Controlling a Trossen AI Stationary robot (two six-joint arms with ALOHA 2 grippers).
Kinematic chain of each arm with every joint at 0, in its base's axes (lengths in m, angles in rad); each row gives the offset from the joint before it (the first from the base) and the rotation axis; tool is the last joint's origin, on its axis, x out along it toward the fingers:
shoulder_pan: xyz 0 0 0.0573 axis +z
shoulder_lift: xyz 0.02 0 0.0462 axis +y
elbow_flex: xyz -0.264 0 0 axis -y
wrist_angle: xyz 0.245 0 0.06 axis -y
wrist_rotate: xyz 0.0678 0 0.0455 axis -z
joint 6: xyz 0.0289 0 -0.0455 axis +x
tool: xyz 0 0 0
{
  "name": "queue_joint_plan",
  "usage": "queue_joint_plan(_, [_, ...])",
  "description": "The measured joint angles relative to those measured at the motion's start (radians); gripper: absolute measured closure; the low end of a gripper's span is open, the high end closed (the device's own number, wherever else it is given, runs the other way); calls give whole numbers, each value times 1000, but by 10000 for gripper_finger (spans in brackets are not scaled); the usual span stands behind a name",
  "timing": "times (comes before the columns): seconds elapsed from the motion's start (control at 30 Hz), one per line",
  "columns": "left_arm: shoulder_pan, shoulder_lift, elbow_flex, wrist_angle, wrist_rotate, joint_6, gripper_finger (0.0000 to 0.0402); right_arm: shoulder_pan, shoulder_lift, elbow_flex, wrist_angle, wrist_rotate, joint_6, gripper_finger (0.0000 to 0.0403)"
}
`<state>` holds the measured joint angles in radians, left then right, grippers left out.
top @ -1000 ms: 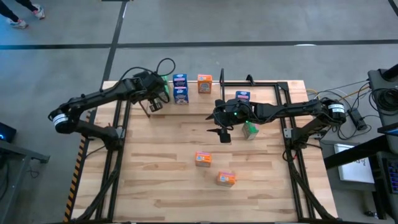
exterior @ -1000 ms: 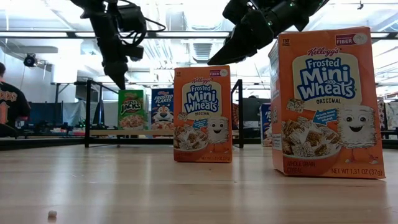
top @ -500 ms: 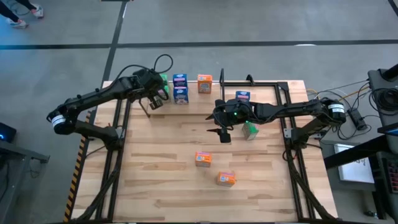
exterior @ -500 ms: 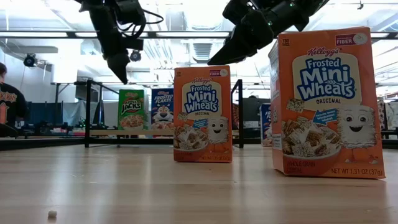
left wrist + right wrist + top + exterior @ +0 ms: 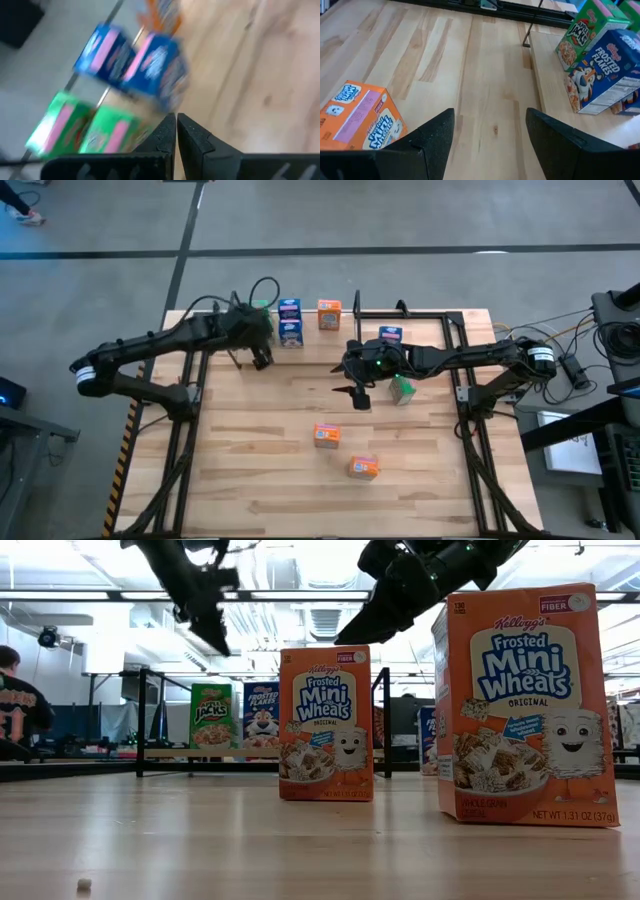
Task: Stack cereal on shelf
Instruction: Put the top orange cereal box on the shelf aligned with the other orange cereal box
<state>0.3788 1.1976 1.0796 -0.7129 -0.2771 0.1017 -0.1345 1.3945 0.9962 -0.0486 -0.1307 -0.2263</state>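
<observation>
Cereal boxes already line the shelf [image 5: 300, 330] at upper centre of the overhead frame, while two orange boxes [image 5: 327, 436] wait lower centre for collection. The left gripper [image 5: 260, 360], pinched shut and empty, hangs just beside the shelf; the right gripper [image 5: 358, 398], jaws partly open, hovers mid-table, angled down toward them.

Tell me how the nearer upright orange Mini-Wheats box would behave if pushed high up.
The orange cardboard Mini-Wheats box stands tall on a narrow base, so it would probably tip rather than slide. Being small, it is likely light. Its flat printed cardboard faces probably dent under a hard squeeze.
</observation>
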Motion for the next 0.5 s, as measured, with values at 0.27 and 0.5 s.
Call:
queue_joint_plan(0.27, [-234,-69,-102,207,0,-37,401,13,0,0,1,0,150,168])
queue_joint_plan(0.5, [-394,-118,-205,385,-1,-19,401,69,1,67,-92,0,291,168])
